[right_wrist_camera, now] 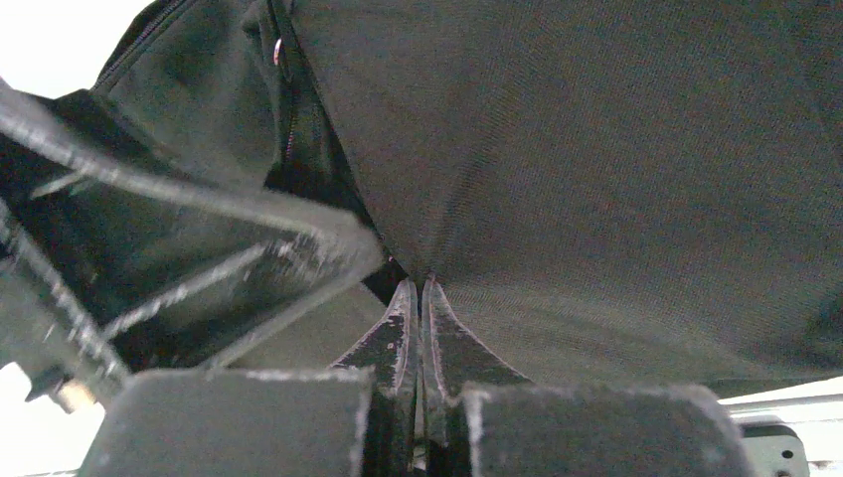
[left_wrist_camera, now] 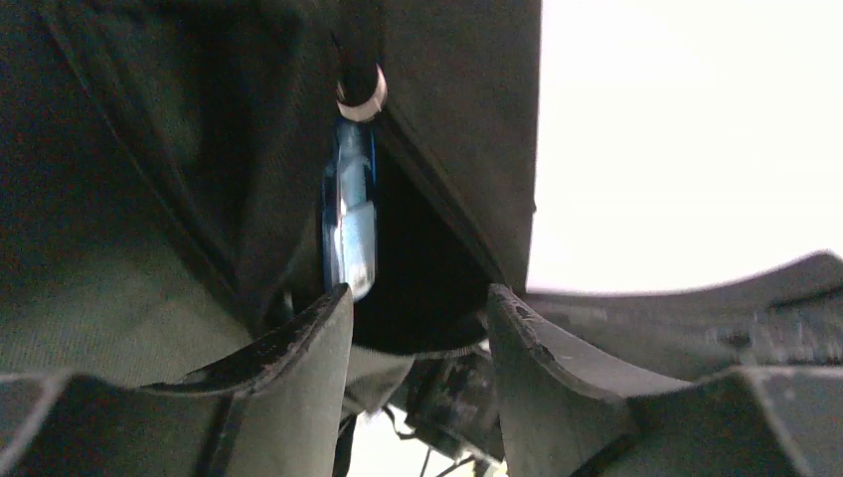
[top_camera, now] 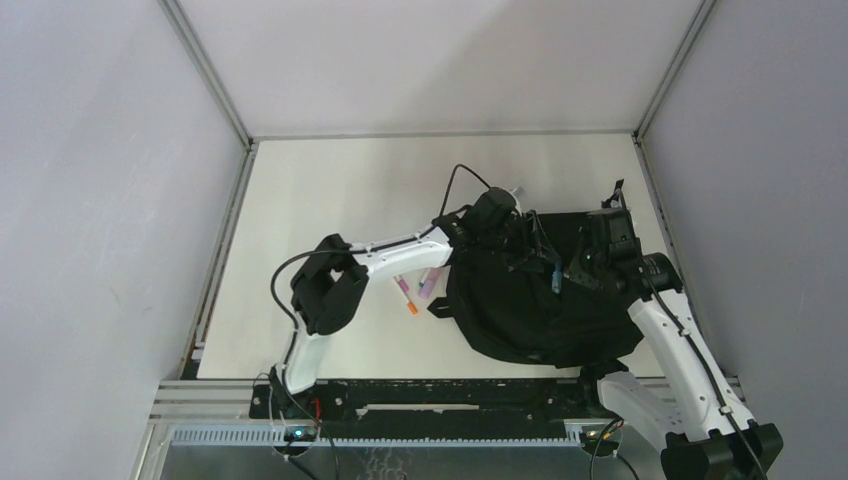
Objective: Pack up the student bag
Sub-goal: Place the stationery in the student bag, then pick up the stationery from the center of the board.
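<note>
Left jaws gape against the student bag (right jaws pinch its fabric).

Table: flat, pale cream top, matt. Grey walls close it in on the left, far and right sides, with metal strips along the joins.

Student bag: lies straight on the table, in the right half, close to the right edge and the near edge. Black, soft and slumped. A short black tab at its left side rests on the top.

Three pens just left of the bag, side by side, angled, part-hidden under my left arm. Orange-tipped pen lies further from the bag. Pink-purple pen lies beside the bag's edge; whether it touches, cannot tell.
</note>
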